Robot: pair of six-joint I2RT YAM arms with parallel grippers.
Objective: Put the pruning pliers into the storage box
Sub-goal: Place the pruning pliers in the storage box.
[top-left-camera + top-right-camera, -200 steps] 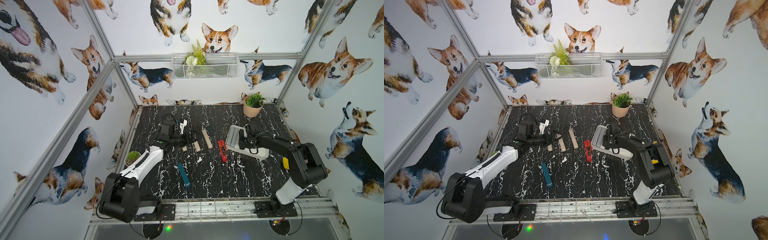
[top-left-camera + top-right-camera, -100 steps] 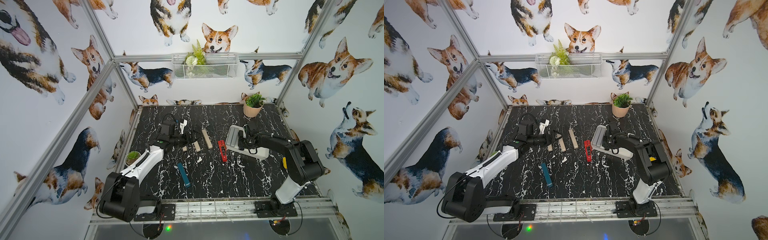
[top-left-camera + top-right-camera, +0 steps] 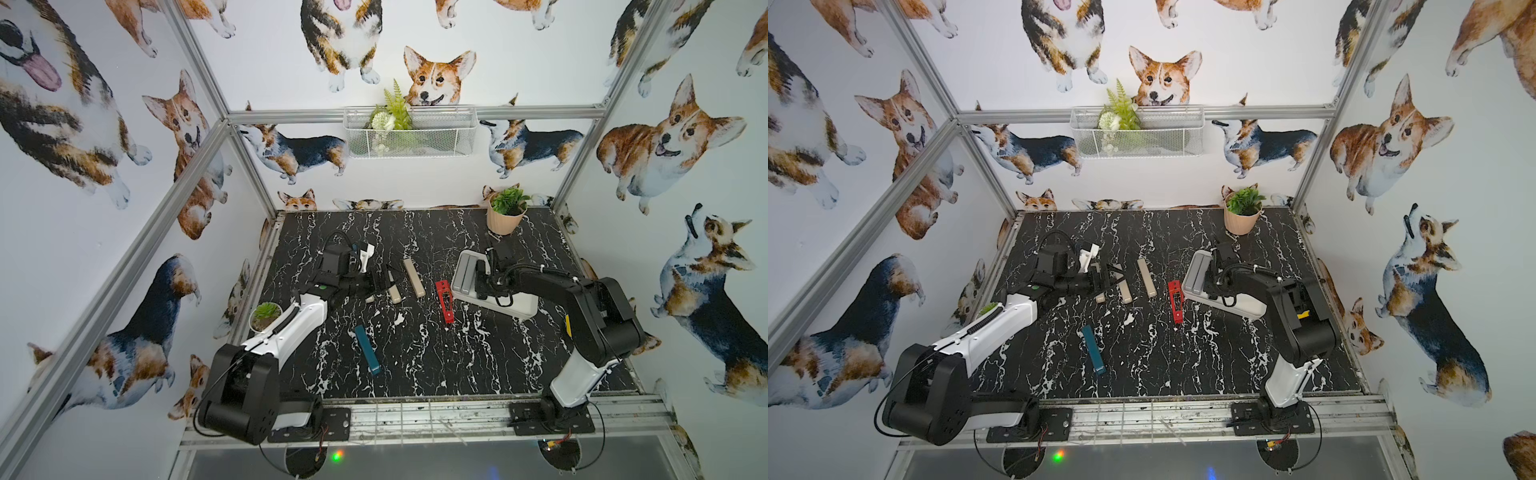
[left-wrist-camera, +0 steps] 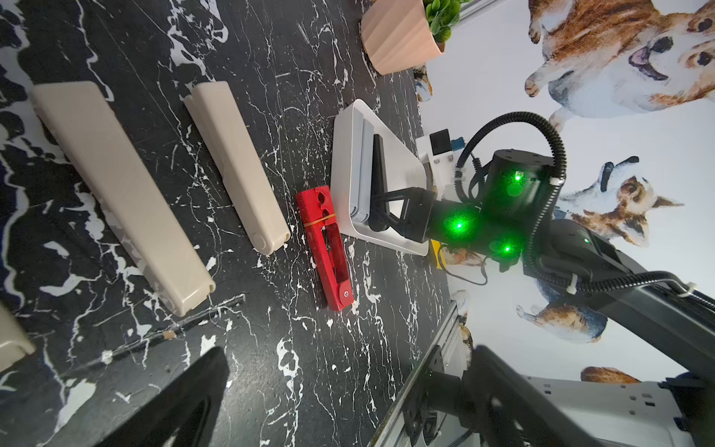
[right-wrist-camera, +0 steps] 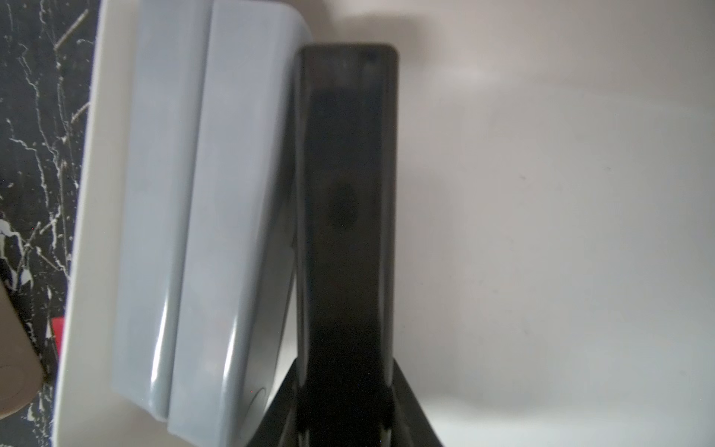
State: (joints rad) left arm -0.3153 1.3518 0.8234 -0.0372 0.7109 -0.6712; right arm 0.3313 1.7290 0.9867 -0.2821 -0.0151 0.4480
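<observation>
Grips the black pliers [image 5: 348,193] with the right gripper [image 4: 377,222], low inside the storage box [image 4: 342,162] at the right, just beside two grey pliers [image 5: 232,193]. Left gripper [image 3: 379,284], far left: open or closed, cannot tell. Leaves red pliers [image 3: 444,301], teal pliers [image 3: 368,349], beige pliers [image 3: 414,277] outside. Seems stiff, light, slick: best pinched mid-length across narrow sides.

A robot test cell (lab rig): aluminium frame [image 3: 291,116], corgi-print walls [image 3: 436,79], marbled tabletop [image 3: 415,353]
</observation>
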